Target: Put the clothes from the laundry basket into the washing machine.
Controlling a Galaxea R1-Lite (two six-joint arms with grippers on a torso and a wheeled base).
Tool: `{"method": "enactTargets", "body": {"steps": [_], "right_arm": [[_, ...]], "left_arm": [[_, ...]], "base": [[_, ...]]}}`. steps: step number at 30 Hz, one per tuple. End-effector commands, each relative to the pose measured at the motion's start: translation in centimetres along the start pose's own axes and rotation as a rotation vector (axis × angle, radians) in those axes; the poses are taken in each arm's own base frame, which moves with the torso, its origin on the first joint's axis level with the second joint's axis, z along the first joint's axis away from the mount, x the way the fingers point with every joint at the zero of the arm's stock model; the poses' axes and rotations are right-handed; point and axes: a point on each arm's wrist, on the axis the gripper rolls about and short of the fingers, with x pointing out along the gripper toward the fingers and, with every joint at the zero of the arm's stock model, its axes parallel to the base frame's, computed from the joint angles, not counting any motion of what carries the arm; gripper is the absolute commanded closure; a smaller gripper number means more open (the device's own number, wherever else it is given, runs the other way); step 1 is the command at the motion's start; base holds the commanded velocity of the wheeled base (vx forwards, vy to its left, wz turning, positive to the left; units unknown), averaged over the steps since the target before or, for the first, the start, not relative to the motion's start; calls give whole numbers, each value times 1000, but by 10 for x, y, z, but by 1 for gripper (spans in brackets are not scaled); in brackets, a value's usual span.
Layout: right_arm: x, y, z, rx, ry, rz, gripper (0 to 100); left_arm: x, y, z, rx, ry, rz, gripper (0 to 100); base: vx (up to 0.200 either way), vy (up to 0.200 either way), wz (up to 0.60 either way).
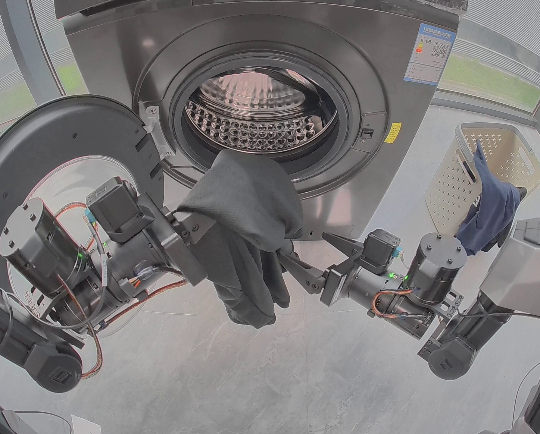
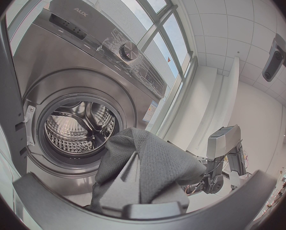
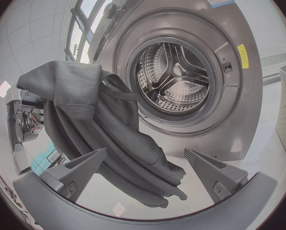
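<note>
One blue label (image 1: 429,54), one yellow sticker (image 1: 393,132) on washing machine (image 1: 372,170), left tool (image 1: 191,224) gripping grey garment (image 1: 246,206), right tool (image 1: 306,245) wide open.

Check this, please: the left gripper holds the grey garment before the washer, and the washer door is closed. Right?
No: the door is open, as the head view shows. The left gripper does hold the grey garment before the washer.
</note>
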Motion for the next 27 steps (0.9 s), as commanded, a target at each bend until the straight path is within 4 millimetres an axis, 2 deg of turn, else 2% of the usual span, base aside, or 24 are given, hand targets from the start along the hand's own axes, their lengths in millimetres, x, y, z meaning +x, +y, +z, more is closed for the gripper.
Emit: {"method": "enactTargets", "body": {"steps": [1,10,18,21,23,27], "right_arm": [[11,-1,-10,0,8,4,0],[22,0,-18,-4,8,9,0],[48,-4,-25,-20,-40,13,0],[46,-6,-28,-17,-27,9,0],[36,-9,-26,-24,-8,-7,0],[25,-8,-10,-27,-25,-7,0]], "left_arm": [[0,0,-1,-1,1,0,100],[0,0,0,0,-2,-1,100],[-1,0,0,-1,1,0,100],[-1,0,0,0,1,1,100],[0,0,0,1,-2,1,100],[0,0,-1,0,4,0,100]], "base": [[0,0,0],[0,0,0],[0,0,0],[0,0,0],[0,0,0],[0,0,0]]}}
